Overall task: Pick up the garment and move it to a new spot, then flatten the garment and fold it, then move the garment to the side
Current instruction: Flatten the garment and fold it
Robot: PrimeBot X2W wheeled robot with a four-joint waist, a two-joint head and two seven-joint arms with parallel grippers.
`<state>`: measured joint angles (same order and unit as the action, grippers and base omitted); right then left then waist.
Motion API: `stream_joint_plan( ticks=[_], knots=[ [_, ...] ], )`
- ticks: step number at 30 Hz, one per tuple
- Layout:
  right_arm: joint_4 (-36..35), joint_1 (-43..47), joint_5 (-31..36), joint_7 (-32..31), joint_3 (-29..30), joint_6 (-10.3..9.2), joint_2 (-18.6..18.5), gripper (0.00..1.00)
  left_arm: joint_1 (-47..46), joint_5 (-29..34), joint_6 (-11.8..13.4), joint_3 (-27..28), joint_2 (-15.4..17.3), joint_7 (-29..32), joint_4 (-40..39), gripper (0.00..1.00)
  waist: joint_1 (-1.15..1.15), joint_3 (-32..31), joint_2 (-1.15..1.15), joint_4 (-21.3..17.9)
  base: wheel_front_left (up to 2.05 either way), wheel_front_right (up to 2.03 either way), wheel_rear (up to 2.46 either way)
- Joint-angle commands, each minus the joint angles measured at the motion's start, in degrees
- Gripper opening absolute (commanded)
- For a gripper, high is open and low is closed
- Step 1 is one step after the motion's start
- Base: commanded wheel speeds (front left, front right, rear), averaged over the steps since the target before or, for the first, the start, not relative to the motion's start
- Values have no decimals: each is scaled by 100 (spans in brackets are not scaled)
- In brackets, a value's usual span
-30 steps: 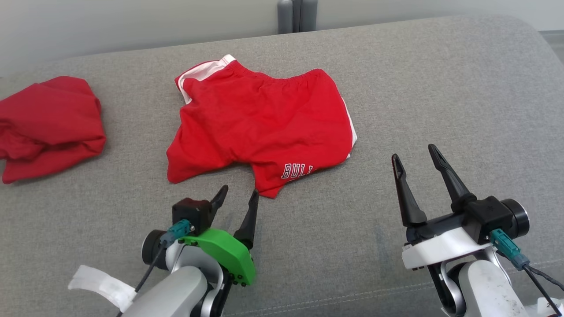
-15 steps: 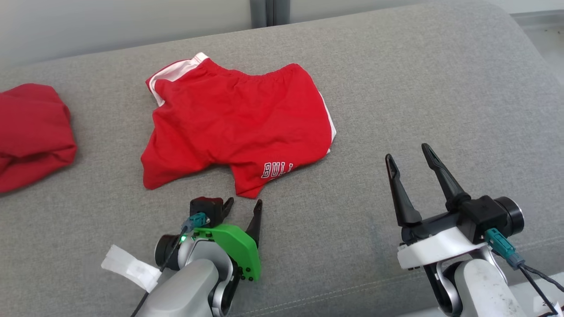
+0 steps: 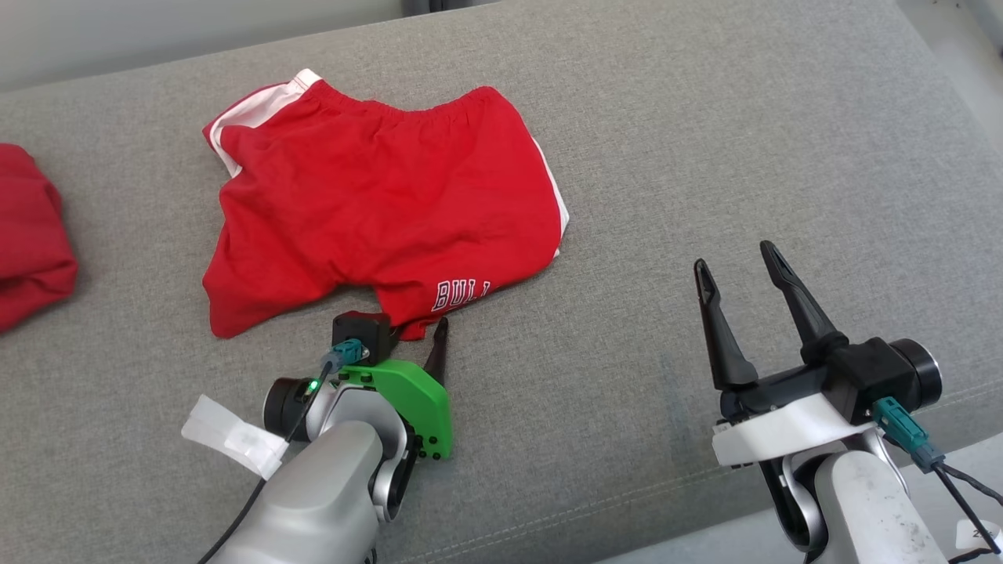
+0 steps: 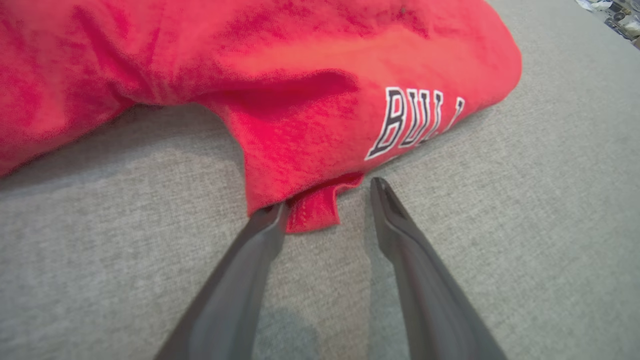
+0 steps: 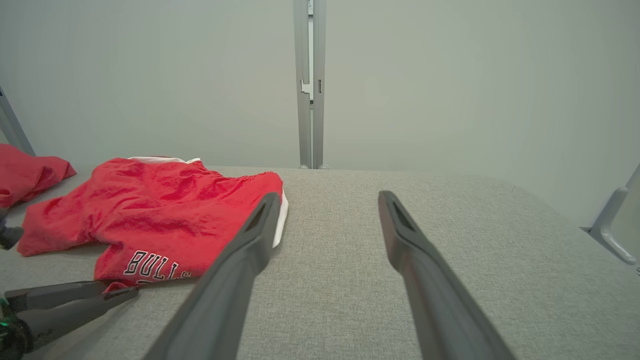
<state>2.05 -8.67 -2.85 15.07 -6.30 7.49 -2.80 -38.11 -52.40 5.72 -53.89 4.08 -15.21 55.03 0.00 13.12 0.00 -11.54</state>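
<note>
The work place is a wide surface covered with grey woven fabric (image 3: 744,141). Its far corner on the right is rounded, and a stitched seam (image 3: 548,522) runs along its near edge. Behind it stands a plain pale wall (image 5: 150,75) of a greyish-green tone. A vertical grey metal post (image 5: 310,85) divides this wall and comes down to the far edge of the surface. At the right side there is a bent grey metal bracket (image 5: 610,225). The light is soft and even, and the shadows are weak.

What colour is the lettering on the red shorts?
Dark lettering with white outlines on the shorts; clearest in the left wrist view.
</note>
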Motion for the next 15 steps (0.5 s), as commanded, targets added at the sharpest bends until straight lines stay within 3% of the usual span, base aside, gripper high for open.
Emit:
stream_joint_plan(
  ticks=[1,2,7,15],
  knots=[
    [-20,-78,-19,25,14,0,-19,100,-37,89,18,-19,-2,22,167,8,0,27,0,-23,0,0,0],
    [-22,-79,-23,25,20,0,-18,100,-61,119,-4,-39,-11,24,240,0,0,33,0,-24,0,0,0],
    [-44,-77,-44,25,97,0,-18,100,-213,393,-90,45,-42,21,165,0,0,54,0,52,0,0,0],
    [-1,-51,-70,25,150,0,-19,100,-106,1567,26,412,53,14,-1341,0,0,-90,0,328,0,0,0]
  ],
)
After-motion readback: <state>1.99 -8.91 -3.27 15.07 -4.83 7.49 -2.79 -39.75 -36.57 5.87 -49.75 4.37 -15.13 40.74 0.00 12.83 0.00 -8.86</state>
